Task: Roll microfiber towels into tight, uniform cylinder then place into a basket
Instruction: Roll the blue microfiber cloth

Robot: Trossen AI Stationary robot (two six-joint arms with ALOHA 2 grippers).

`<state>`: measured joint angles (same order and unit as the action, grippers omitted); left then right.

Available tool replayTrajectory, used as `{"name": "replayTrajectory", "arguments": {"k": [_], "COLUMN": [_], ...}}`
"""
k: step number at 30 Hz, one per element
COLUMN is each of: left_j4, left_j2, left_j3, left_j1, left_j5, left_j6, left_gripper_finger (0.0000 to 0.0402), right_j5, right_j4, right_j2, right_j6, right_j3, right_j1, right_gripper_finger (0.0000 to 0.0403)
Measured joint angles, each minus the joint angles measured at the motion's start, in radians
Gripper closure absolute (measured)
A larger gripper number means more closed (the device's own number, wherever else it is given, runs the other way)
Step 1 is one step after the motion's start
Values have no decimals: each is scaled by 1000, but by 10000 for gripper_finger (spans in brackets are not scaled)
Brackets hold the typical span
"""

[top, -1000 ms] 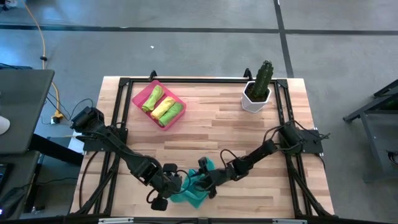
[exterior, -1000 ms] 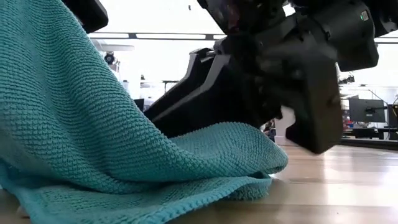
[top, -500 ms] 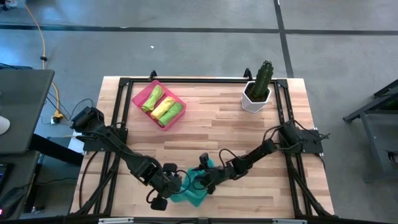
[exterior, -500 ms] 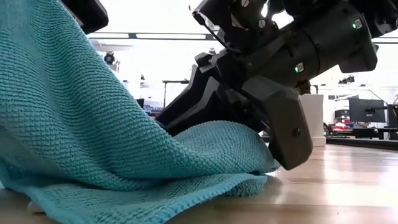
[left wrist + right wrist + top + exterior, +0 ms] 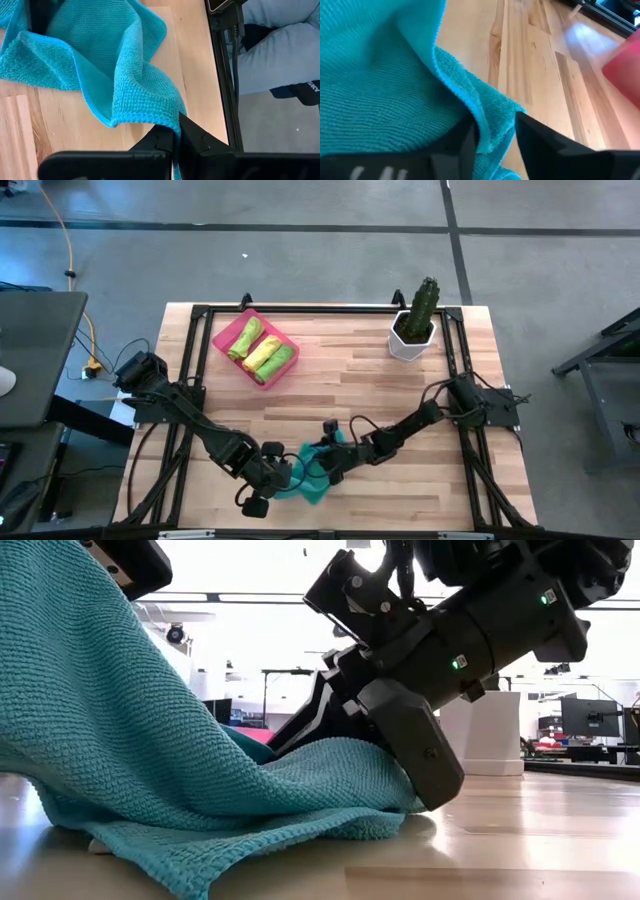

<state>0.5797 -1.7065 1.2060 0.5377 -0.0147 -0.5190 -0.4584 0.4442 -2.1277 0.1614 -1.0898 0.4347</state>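
Note:
A teal towel [image 5: 312, 483] lies crumpled near the table's front edge, between my two grippers. My left gripper [image 5: 283, 477] is shut on its edge and holds that side raised [image 5: 90, 660]. My right gripper [image 5: 328, 469] comes in low from the right, its fingers on either side of a bunched fold of the same towel. Far back on the left, the pink basket [image 5: 226, 332] holds three rolled towels: two lime green and one yellow. My left gripper pinches the towel's hemmed edge [image 5: 169, 121] between its two shut fingers, slanting down from above. That edge is lifted, and the cloth slopes slack from it down to the table. My right gripper has a bunched fold of the towel's edge [image 5: 492, 127] between its two fingers [image 5: 532, 131]. It reaches in low and slanting from the table's right. The fold rests on the table [image 5: 330, 825].
A white pot with a green cactus [image 5: 412, 330] stands at the back right. A black frame [image 5: 320, 310] runs along the table's edges. Bare wood lies between the basket and the towel. In the left wrist view, a person's legs [image 5: 280, 45] show beyond the table's edge.
My right gripper has tipped and rolled while sliding a little toward the back of the table. The towel's fold beside it has been drawn in and bunched closer to the rest of the cloth. The raised side has stayed where it was.

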Motion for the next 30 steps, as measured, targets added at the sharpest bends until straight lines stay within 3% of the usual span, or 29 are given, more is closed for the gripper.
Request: {"name": "replayTrajectory", "arguments": {"k": [8,13,20,24,30], "left_j4": [0,15,117,200,399], "left_j2": [0,6,19,37,40], "left_j3": [0,0,1,12,101], "left_j1": [0,-3,-35,-79,-140], "left_j5": [18,51,67,159,386], "left_j6": [-1,-59,-149,-139,28], "left_gripper_finger": [402,402,402,402,402], "right_j5": [7,-40,-68,-51,-74], "right_j4": [-31,-175,-520,-739,-1032], "right_j2": [1,33,195,307,455], "right_j6": [4,3,-6,-54,-148], "right_j3": [0,-14,-69,-109,-161], "right_j1": [-9,-12,-12,-12,-21], "right_gripper_finger": [394,392,401,401,402]}}
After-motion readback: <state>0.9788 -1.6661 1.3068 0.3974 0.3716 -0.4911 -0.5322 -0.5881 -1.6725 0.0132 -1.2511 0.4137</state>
